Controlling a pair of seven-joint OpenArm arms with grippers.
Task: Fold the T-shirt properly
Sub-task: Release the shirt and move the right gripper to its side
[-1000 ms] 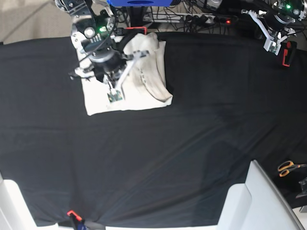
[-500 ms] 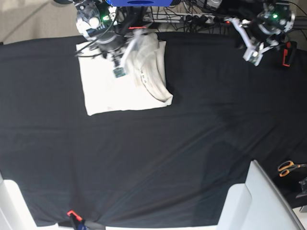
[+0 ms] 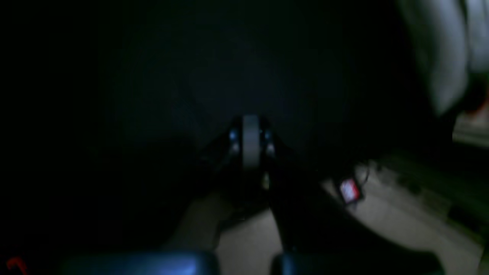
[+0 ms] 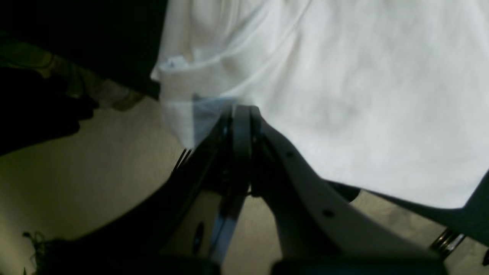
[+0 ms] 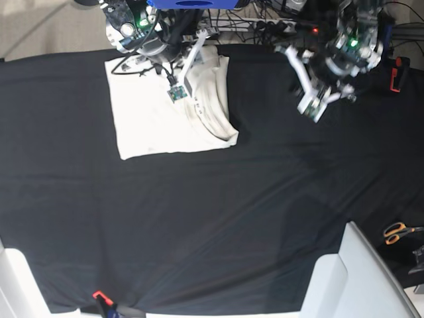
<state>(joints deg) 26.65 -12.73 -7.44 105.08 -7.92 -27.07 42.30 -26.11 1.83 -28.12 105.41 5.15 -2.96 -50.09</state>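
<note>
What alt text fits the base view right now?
A folded cream T-shirt lies at the far left of a black tablecloth. The right end effector hangs shut over it; the left end effector hangs shut over bare cloth.

This looks like a robotics lab bench: a table draped in a black tablecloth (image 5: 199,218), a tangle of cables and a power strip (image 5: 278,25) along its far edge, orange-handled scissors (image 5: 399,232) off to the side, and bare beige flooring (image 5: 40,26) beyond.
</note>
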